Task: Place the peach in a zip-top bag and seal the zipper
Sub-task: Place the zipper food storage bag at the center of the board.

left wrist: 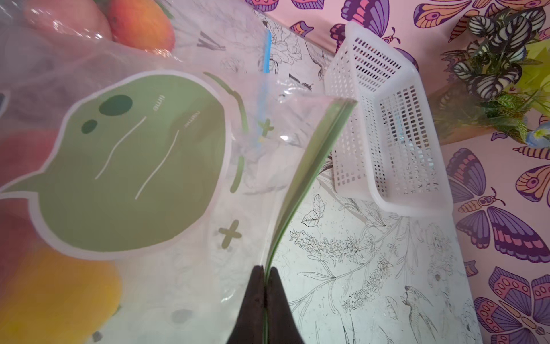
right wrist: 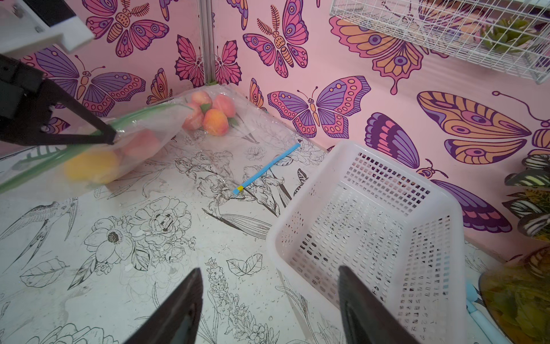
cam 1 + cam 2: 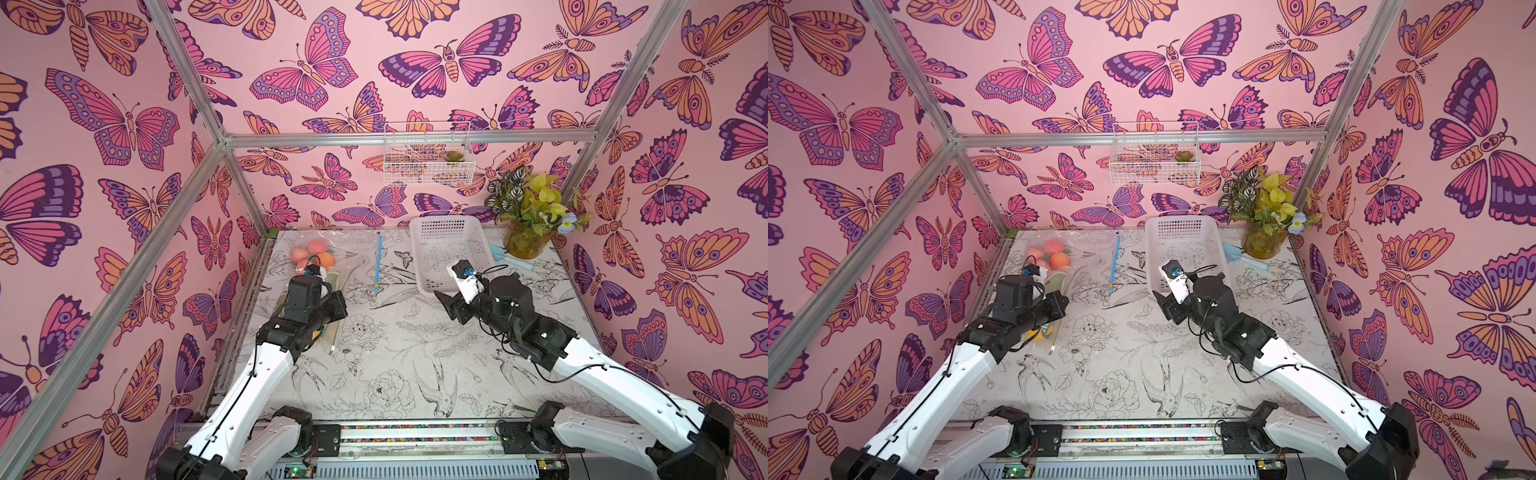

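Far left: my left gripper [image 1: 265, 275] is pressed tight on the green zipper strip [image 1: 312, 169] of the zip-top bag [image 1: 134, 155], pinching it partway along. A peach [image 2: 140, 144] is already inside that bag, beside a yellow fruit [image 2: 92, 165]. So I judge loading done and sealing the step in hand.

Behind the bag, in the back-left corner, loose peaches [image 3: 313, 253] sit in a second clear bag with a blue zipper [image 3: 378, 262] lying flat.

Mid-right: white basket [image 3: 449, 249], looks empty. My right gripper [image 2: 269, 269] hovers just at its near rim, jaws spread wide, holding nothing. Far right: vase of plants [image 3: 525, 241].

Next move, my guess: run a pinch along the green strip to its far end, or bring the right gripper over to hold one end while the left slides. This needs firm pressure and no tugging, since the fruit weighs the film down.

Views: in both top views my left wrist hides the jaws and the zipper. The left wrist view shows the pinch. It shows the two green lips close together, but I can't tell if they are locked along the whole length. Only the right wrist view shows the bag side-on with the fruit sagging low.
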